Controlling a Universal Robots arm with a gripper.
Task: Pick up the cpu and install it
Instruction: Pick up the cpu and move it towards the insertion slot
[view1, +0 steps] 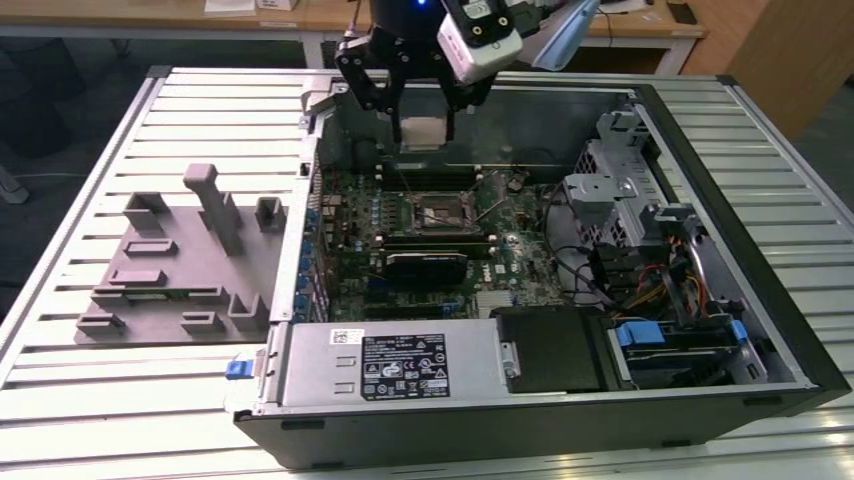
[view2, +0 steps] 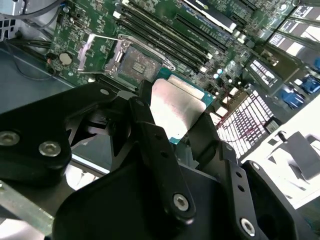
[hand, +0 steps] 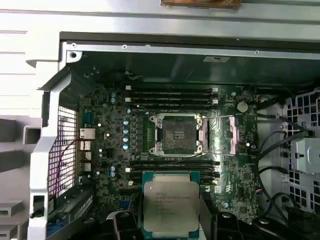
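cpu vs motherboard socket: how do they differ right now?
The cpu has a silvery metal top; the socket is a dark recess in a metal frame. The cpu hangs in the pincer above the board; the socket sits fixed on it, empty. Both are square.

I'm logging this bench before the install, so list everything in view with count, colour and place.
cpu: one, silvery top with green rim, held in the air above the open case, not in the socket.
socket: one, silver-framed, uncovered, mid-motherboard.
motherboard: one, green, on the case floor.
computer case: one, black and silver, side open, lying on the table.
power supply: one, silver, at the case's near edge in the exterior view.
fixture tray: one, grey, on the table at the exterior view's left of the case.
table: one, silver, slatted, under everything.
gripper: one, black, over the case; fingers shut on the cpu's edges.
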